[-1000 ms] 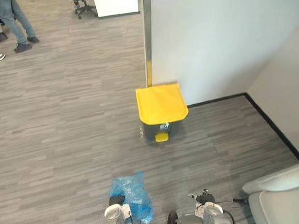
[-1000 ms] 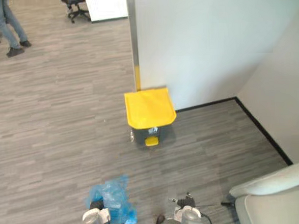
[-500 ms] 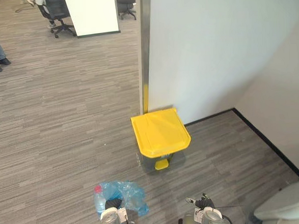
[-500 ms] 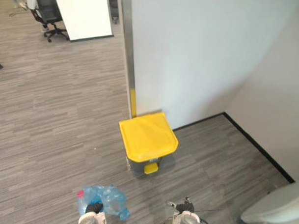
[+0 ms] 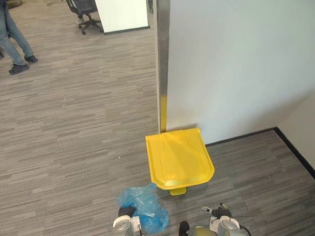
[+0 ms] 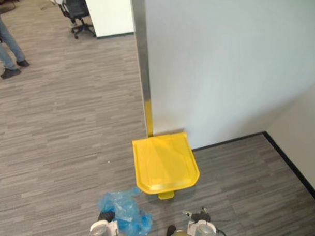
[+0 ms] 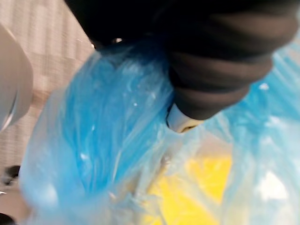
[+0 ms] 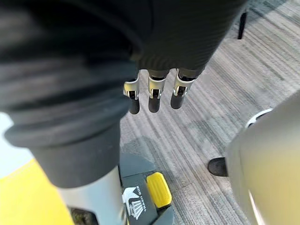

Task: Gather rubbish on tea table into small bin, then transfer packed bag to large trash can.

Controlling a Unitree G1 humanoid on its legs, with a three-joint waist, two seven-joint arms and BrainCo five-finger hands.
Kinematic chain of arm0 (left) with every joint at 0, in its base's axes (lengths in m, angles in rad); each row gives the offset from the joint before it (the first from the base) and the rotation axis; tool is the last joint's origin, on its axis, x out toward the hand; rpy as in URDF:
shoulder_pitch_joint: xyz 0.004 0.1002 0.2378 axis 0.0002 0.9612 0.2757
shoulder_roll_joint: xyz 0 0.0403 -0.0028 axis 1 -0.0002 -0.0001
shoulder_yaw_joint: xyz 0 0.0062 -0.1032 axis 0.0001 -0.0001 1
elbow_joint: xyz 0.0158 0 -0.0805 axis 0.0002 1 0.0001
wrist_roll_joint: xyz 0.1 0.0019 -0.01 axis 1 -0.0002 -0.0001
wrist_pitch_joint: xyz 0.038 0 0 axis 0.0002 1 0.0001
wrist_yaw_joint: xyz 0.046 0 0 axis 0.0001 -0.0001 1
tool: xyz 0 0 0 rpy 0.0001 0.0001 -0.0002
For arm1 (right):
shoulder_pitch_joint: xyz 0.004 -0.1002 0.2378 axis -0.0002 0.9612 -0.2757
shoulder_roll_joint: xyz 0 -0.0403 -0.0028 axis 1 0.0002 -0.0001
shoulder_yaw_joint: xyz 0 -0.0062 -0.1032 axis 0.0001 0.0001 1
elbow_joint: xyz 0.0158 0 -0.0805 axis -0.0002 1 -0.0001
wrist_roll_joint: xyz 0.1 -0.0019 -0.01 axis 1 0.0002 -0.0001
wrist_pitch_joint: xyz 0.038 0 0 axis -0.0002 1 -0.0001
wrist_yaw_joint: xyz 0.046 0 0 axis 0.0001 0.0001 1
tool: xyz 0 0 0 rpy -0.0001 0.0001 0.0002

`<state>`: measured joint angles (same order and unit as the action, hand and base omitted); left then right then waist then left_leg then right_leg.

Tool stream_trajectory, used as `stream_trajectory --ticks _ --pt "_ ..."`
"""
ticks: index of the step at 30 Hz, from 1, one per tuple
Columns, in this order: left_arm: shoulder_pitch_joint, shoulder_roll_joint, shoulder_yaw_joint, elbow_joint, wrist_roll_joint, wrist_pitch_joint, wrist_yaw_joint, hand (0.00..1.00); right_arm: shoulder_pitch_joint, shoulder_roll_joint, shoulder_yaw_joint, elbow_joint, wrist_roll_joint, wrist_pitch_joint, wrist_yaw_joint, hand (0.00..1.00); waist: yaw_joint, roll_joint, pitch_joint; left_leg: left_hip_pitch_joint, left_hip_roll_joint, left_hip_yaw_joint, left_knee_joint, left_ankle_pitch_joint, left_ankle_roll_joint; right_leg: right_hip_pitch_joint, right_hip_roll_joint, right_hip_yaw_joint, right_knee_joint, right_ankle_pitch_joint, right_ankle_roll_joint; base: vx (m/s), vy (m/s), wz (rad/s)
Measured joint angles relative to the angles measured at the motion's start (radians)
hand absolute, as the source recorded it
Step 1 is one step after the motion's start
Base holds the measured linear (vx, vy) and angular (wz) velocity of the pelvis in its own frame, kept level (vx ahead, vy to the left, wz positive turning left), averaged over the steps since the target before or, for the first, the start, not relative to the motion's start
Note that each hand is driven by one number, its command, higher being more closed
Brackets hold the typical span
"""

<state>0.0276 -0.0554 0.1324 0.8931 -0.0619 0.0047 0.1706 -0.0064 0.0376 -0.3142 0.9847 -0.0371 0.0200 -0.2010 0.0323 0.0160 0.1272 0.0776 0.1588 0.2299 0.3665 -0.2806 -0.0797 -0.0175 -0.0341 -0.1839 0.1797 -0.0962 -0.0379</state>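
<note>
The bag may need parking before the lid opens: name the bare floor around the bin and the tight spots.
Bare: wide floor left of the bin, from the post out to the person; also the strip right of it, along the wall. Tight: the bin backs onto post and wall, and the bag at the left hand hangs near its front-left corner.

Blue bag [image 5: 142, 206] near yellow-lidded bin [image 5: 178, 158]

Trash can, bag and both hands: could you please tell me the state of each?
Trash can: yellow lid closed.
Blue bag: crumpled, being held.
Left hand: shut on the blue bag.
Right hand: open, fingers straight, holding nothing.
</note>
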Motion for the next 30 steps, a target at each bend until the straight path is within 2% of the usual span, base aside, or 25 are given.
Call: stream_trajectory --ticks 1,2,4,8,13,20,22,23,25,27,28,30 --pt "-0.001 0.000 -0.004 0.002 0.001 0.001 0.000 1.00 0.002 -0.002 0.000 0.003 0.000 -0.001 0.000 0.00 -0.005 0.004 -0.005 -0.005 -0.005 0.008 -0.124 0.065 0.021 -0.001 0.001 0.000 -0.009 0.008 0.016 0.07 0.156 -0.11" --pt "0.001 0.000 -0.003 0.005 0.002 0.001 0.001 1.00 0.001 -0.009 0.000 0.013 0.000 0.000 -0.001 0.00 0.000 0.008 -0.008 0.000 -0.009 0.007 -0.165 0.084 -0.001 -0.002 0.006 0.017 -0.018 0.010 0.030 0.04 0.142 -0.21" --pt "0.003 0.008 -0.005 0.026 0.003 0.002 0.001 1.00 0.003 -0.005 -0.001 0.014 0.000 0.000 0.001 0.00 0.001 0.003 -0.017 0.015 -0.032 0.013 -0.218 0.086 -0.001 -0.002 -0.001 0.040 -0.052 0.033 0.058 0.03 0.168 -0.18" --pt "0.006 0.021 -0.015 0.055 0.024 0.002 0.001 1.00 0.008 0.004 -0.019 0.014 0.000 0.000 0.001 0.00 0.003 -0.011 -0.025 0.029 -0.074 0.052 -0.257 0.095 0.013 -0.005 -0.025 0.089 -0.108 0.076 0.087 0.00 0.155 -0.24" --pt "0.006 0.055 -0.014 0.063 0.042 0.002 0.002 1.00 0.006 0.004 -0.035 0.015 0.000 0.000 0.001 0.00 0.002 -0.010 -0.025 0.031 -0.087 0.070 -0.264 0.096 0.015 -0.015 -0.025 0.115 -0.117 0.090 0.089 -0.01 0.050 -0.20" --pt "0.013 0.057 -0.008 0.083 0.041 0.001 0.002 1.00 -0.003 -0.001 -0.035 0.035 -0.001 -0.002 0.000 0.00 0.009 -0.009 -0.023 0.065 -0.085 0.095 -0.297 0.101 0.018 -0.017 -0.006 0.156 -0.124 0.108 0.080 -0.03 -0.007 -0.20" --pt "0.011 0.055 -0.008 0.080 0.041 0.000 0.002 1.00 -0.005 -0.002 -0.015 0.035 -0.002 -0.002 -0.001 0.00 0.012 -0.019 -0.016 0.067 -0.091 0.108 -0.296 0.099 0.021 -0.045 -0.013 0.163 -0.061 0.085 0.079 -0.08 0.005 -0.18" --pt "0.004 0.055 -0.006 0.079 0.041 0.000 0.002 1.00 -0.008 -0.001 0.000 0.032 -0.001 -0.002 -0.001 0.00 0.018 -0.027 -0.006 0.074 -0.100 0.115 -0.293 0.094 0.028 -0.077 -0.027 0.167 0.018 0.052 0.083 -0.13 -0.001 -0.17" --pt "-0.007 0.046 0.008 0.079 0.041 -0.001 0.002 1.00 -0.019 0.000 0.007 0.022 -0.001 -0.002 -0.005 0.00 0.019 -0.039 0.013 0.102 -0.116 0.111 -0.295 0.068 0.058 -0.126 -0.055 0.163 0.172 0.008 0.095 -0.11 -0.006 -0.11" --pt "-0.020 0.035 0.024 0.078 0.041 -0.001 0.002 1.00 -0.024 -0.002 0.006 0.007 0.000 -0.005 -0.007 0.00 0.014 -0.029 0.033 0.137 -0.125 0.096 -0.295 0.056 0.077 -0.197 -0.070 0.142 0.335 0.006 0.098 -0.06 0.021 -0.04" --pt "-0.022 0.034 0.031 0.080 0.041 0.000 0.004 1.00 -0.027 -0.005 0.004 0.007 0.000 -0.006 -0.008 0.00 0.007 -0.035 0.036 0.149 -0.119 0.085 -0.280 0.042 0.083 -0.238 -0.072 0.120 0.377 -0.015 0.092 0.00 0.022 0.08" --pt "-0.026 0.040 0.036 0.081 0.042 -0.001 0.004 1.00 -0.032 -0.006 0.002 0.008 0.000 -0.008 -0.015 0.00 0.008 -0.044 0.043 0.147 -0.106 0.070 -0.245 0.016 0.080 -0.292 -0.062 0.087 0.315 0.004 0.086 0.09 -0.007 0.16"
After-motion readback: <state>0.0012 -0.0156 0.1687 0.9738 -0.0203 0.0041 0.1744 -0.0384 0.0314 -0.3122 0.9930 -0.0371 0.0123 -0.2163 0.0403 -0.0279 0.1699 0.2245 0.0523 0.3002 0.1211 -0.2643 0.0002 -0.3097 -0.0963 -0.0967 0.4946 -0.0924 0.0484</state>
